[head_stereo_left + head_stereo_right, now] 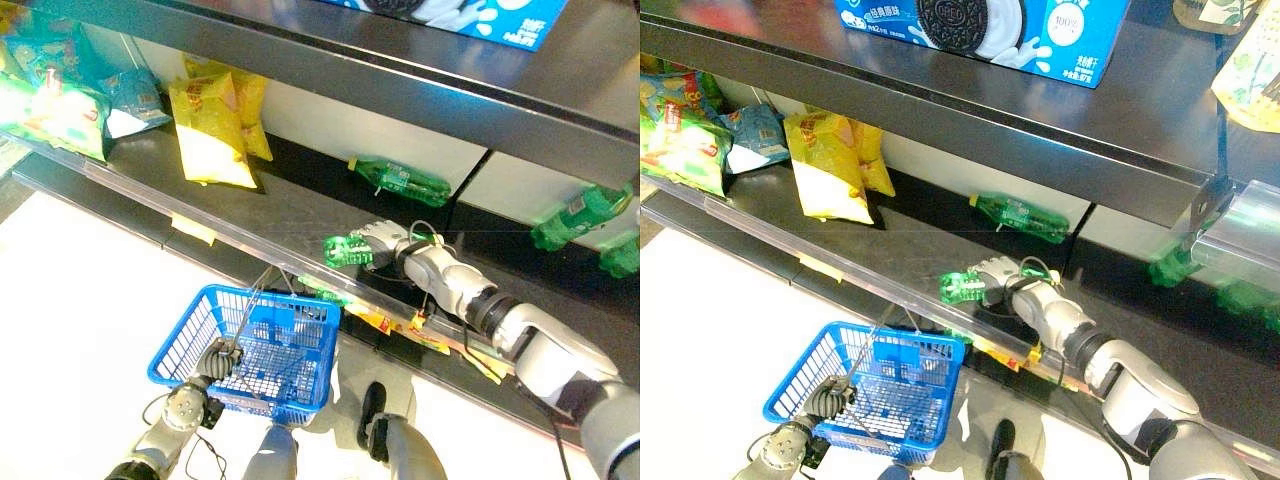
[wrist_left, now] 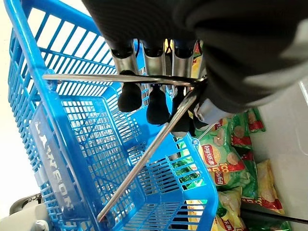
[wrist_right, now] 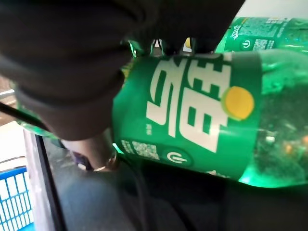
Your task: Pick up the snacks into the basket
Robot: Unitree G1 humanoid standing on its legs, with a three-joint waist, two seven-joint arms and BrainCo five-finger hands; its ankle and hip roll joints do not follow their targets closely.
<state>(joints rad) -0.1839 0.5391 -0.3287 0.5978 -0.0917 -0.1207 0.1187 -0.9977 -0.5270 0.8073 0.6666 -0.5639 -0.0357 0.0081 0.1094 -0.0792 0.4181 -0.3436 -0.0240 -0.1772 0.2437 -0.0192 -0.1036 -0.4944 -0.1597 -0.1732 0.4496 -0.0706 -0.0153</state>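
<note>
A dark shelf (image 1: 890,235) carries yellow snack bags (image 1: 825,165) at its left end, and below it hangs the blue basket (image 1: 265,350), its wire handles gripped by the curled fingers of the left hand (image 1: 215,358). On the shelf, the right hand (image 1: 1005,275) wraps a lying green bottle (image 1: 962,287), seemingly closed around it, though the fingertips are hidden.

Dark metal store shelving (image 1: 940,110) runs across the room in tiers, with a clear plastic strip (image 1: 140,185) along the front edge of the lower shelf (image 1: 300,205). White back panels (image 1: 370,130) sit behind it. The pale floor (image 1: 80,300) below is brightly lit.
</note>
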